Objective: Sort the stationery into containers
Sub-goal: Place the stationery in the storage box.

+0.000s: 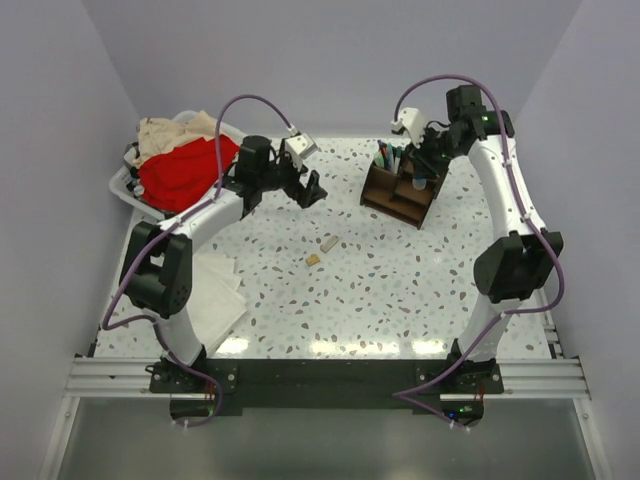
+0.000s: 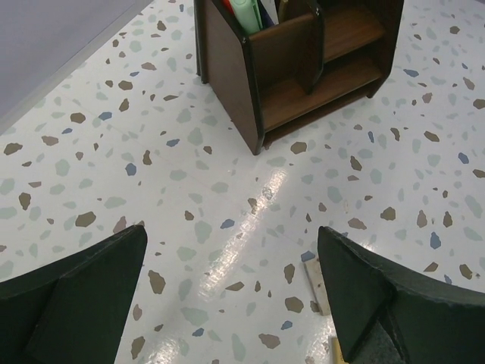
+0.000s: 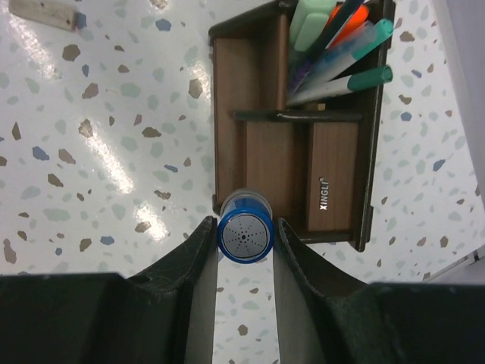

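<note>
- White cloth (image 1: 215,290), near-left on worktop (image 1: 400,300): not part of the sort, to be left alone.
- Tan erasers (image 1: 327,243): two lie loose mid-worktop, close together and well apart from the organizer. They're judged the next pickups once the current item is stowed.
- Left end effector (image 2: 231,231): fingers spread wide w/ nothing betw. them, hovering over bare worktop. One eraser is seen just beside its right finger in the wrist view. This arm is best kept clear of the organizer while the other arm works.
- Organizer (image 1: 392,200), far right of worktop: dark brown wood, upright. The low front compts. look empty. The tall rear compt. is already crowded w/ pens (image 3: 341,45).
- Right end effector (image 3: 244,227): poised above the organizer, pinching a blue-and-clear glue stick that is seen end-on betw. the fingers. The step in hand is judged to be the drop-off.
- In the wrist view the glue stick's end appears over the organizer's edge, not squarely over a compt., though parallax can't be ruled out. A small shift toward a compt. centre is advised before any descent.
- The divider walls and the leaning pens should be avoided, since a knock could tip the light organizer.
- The glue stick is best lowered until its tip is inside the walls, and only then released. If it's let go from height, a bounce-out is likely.
- Basket (image 1: 125,185) w/ red and beige clothes, far left: not a target for stationery.
</note>
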Robot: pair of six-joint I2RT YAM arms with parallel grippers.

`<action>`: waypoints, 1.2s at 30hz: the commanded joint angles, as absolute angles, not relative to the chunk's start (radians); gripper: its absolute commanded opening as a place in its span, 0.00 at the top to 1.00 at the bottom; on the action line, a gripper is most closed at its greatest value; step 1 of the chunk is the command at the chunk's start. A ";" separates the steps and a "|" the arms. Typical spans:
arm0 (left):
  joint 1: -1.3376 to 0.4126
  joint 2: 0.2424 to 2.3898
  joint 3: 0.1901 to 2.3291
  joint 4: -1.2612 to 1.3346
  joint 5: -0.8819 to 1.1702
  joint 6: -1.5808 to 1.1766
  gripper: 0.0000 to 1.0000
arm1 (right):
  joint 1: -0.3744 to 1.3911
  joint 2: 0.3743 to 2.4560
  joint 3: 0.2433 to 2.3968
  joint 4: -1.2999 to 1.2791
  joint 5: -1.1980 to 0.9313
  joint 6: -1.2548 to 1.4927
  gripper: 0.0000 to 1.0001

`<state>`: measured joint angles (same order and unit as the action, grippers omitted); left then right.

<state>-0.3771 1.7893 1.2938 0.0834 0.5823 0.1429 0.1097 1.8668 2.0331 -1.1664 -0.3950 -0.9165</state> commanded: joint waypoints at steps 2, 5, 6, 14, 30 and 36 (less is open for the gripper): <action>-0.365 1.747 1.293 0.123 0.572 0.163 0.00 | 0.104 1.875 1.977 -1.129 -0.322 -0.933 1.00; -0.365 1.746 1.292 0.123 0.572 0.158 0.00 | 0.101 1.879 1.942 -1.088 -0.313 -0.919 1.00; -0.365 1.744 1.292 0.120 0.571 0.161 0.00 | 0.101 1.882 1.937 -1.077 -0.308 -0.917 1.00; -0.365 1.743 1.289 0.106 0.569 0.166 0.00 | 0.100 1.930 1.933 -1.008 -0.301 -0.899 1.00; -0.365 1.793 1.335 0.115 0.565 0.135 0.00 | 0.097 1.896 1.761 -0.801 -0.288 -0.845 1.00; -0.365 1.796 1.335 0.114 0.569 0.133 0.00 | 0.092 1.893 1.747 -0.769 -0.276 -0.819 1.00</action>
<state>-0.3721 1.7901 1.2957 0.0841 0.5678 0.1410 0.1032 1.9209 1.7664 -0.7990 -0.3038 -0.8486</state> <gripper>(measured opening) 0.997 0.311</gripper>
